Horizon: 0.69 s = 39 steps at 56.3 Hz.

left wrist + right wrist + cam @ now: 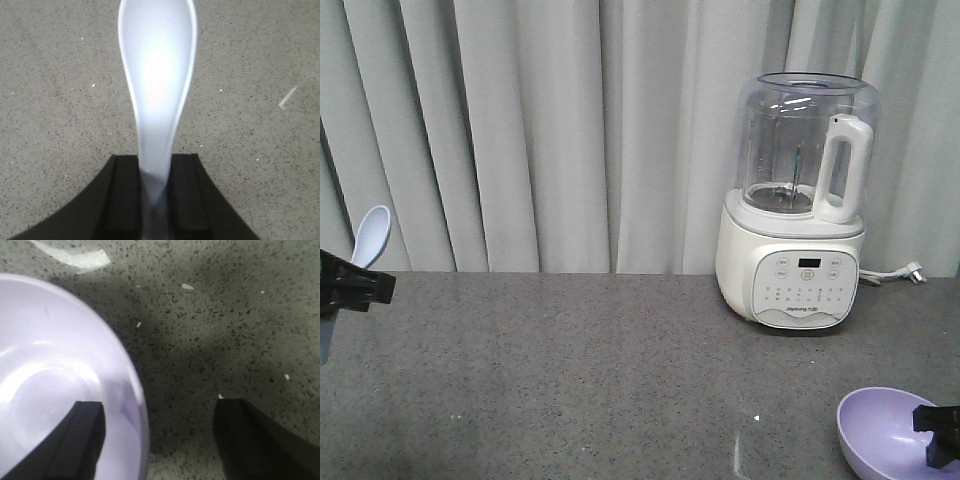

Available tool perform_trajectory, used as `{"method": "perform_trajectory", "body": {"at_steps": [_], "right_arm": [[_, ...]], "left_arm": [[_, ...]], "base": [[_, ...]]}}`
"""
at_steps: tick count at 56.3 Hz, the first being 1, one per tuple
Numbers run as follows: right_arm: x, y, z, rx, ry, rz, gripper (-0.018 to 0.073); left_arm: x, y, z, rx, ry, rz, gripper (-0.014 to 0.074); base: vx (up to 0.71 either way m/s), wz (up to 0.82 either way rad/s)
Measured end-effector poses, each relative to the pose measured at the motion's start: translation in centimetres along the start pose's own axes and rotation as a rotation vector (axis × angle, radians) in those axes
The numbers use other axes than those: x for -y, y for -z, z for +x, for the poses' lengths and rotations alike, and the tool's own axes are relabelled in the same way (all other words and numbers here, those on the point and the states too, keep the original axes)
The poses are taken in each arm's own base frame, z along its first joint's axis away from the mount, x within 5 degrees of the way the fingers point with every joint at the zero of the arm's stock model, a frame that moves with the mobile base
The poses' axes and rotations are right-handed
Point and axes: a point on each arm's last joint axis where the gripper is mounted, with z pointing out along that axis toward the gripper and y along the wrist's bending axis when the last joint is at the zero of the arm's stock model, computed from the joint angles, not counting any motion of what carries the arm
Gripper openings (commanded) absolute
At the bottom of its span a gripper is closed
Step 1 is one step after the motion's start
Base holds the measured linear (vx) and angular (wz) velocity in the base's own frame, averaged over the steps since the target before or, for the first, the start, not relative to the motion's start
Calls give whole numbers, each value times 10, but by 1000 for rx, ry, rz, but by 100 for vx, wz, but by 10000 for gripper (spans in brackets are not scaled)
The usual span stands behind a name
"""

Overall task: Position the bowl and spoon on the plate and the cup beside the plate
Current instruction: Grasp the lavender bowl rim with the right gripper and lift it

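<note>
My left gripper [156, 167] is shut on the stubby handle of the pale blue spoon [157, 75], whose scoop points away from the wrist over the grey speckled table. In the front view the spoon [372, 236] stands up at the far left edge, above the left gripper [365, 288]. The lavender bowl [882, 436] sits at the bottom right corner. My right gripper [159, 407] is open and straddles the rim of the bowl [50, 375], one finger [87, 425] inside it and the other [240, 425] outside over the table. The plate and the cup are out of view.
A white blender [798, 215] with a clear jug stands at the back right before grey curtains, its plug [910, 272] lying on the table [570, 370] beside it. A white patch of glare lies beyond the bowl.
</note>
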Motion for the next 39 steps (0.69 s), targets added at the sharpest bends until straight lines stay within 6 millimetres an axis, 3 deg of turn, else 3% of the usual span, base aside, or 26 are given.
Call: {"method": "perform_trajectory", "body": {"at_steps": [8, 24, 31, 39], "right_arm": [[-1, -4, -1, 6, 7, -8, -17], [-7, 15, -4, 68, 64, -21, -10], [-27, 51, -1, 176, 179, -51, -10], [-53, 110, 11, 365, 327, -103, -10]], "left_arm": [[0, 0, 1, -8, -18, -1, -6], [0, 0, 2, -21, -26, -2, -6], [0, 0, 2, -21, -26, -2, -6], [0, 1, 3, -26, -26, -2, -6]], "base": [[0, 0], [0, 0], [0, 0], [0, 0]]}}
